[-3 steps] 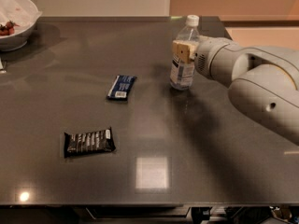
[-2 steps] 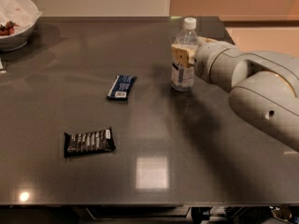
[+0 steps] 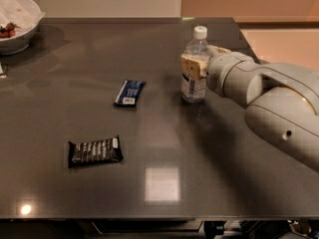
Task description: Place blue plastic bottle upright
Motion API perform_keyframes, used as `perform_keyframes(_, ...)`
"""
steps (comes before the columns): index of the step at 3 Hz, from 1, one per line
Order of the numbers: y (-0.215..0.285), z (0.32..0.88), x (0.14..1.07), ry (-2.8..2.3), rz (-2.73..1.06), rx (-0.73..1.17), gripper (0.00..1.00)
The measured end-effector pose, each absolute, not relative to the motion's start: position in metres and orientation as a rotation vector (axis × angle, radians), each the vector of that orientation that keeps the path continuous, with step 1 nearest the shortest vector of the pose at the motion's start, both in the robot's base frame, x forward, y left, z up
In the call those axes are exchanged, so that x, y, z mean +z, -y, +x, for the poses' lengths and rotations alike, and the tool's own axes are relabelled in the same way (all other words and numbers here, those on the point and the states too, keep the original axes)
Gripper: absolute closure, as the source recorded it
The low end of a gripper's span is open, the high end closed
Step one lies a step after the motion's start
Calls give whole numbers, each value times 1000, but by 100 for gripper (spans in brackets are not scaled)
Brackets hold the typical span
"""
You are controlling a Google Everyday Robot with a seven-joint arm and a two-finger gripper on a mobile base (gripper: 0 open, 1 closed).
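The blue plastic bottle (image 3: 195, 83) is clear, with a white cap and a white-and-blue label. It stands upright at the back right of the dark table (image 3: 159, 183), its base at or just above the surface. My gripper (image 3: 203, 62) reaches in from the right and is opening around the bottle's middle. One tan finger pad (image 3: 192, 66) lies across the front of the label, and the other finger shows behind the bottle.
A dark-blue snack wrapper (image 3: 129, 92) lies mid-table, left of the bottle. A black snack bar (image 3: 94, 151) lies nearer the front left. A white bowl (image 3: 15, 24) with food sits at the back left corner. The table's right edge is close behind the arm.
The gripper and the bottle have moved down a little and slightly left together. The snack bars have not moved.
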State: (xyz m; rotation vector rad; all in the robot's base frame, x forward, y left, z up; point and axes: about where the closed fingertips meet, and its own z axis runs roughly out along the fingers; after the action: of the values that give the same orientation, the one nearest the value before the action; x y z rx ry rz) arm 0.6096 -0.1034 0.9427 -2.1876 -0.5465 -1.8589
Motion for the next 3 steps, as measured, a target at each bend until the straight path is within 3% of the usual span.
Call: perform_keyframes(3,106,604,951,526,-2173,-1870,12)
